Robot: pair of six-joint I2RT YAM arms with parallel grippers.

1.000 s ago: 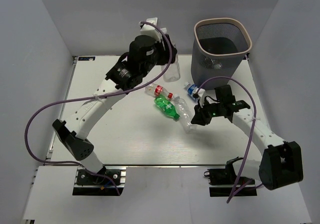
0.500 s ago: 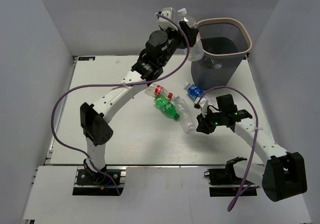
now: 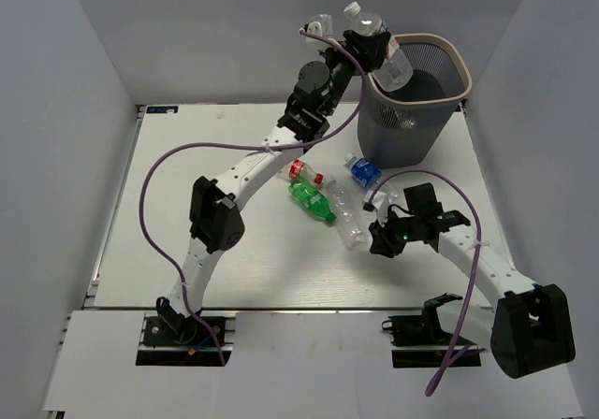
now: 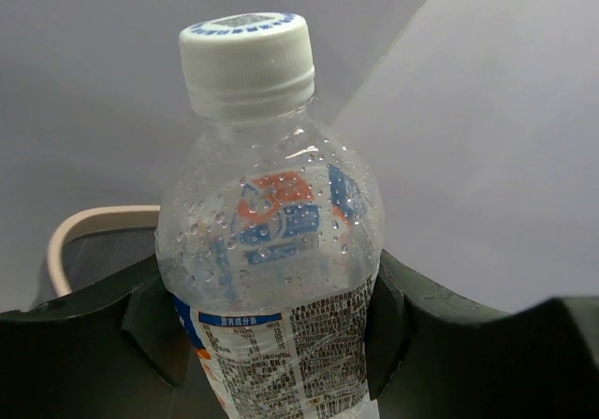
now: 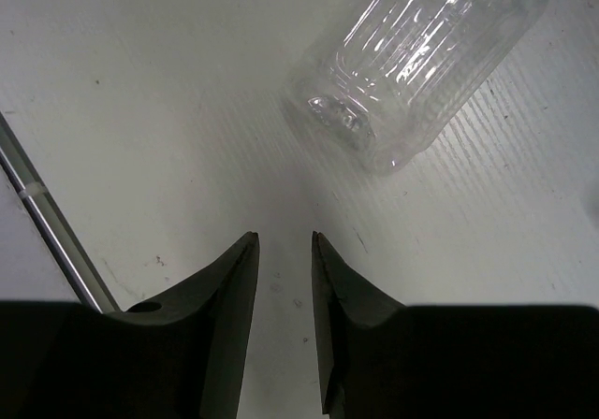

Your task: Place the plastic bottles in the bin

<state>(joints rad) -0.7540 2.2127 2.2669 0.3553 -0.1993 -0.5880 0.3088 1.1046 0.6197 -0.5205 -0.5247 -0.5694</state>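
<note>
Nearest the arm bases, the right hand (image 5: 284, 237) sits low over the white table (image 3: 187, 251), fingers only slightly apart and nothing between them. Just ahead of its tips lies a clear ribbed bottle (image 5: 421, 64), on its side, not touched. That gap looks too narrow for the bottle's body. Drive in like this and the tips would likely shove it and set it rolling into its neighbours.

Further out are those neighbours: a green bottle (image 3: 313, 201) just beside it, a red-labelled bottle (image 3: 298, 169) behind that, and a blue-labelled bottle (image 3: 363, 169) near the foot of the bin (image 3: 449, 50).

Far end now. The left hand (image 3: 367, 50) is stretched high, clamped on a white-capped bottle (image 4: 271, 251) around its labelled body. The bottle hangs tilted over the bin's near-left rim, part of it over the opening. Water beads inside it.

Here's the danger: from the overhead view I can't tell whether it is fully past the rim. Let go now and it could clip the beige edge and tumble back outside.
</note>
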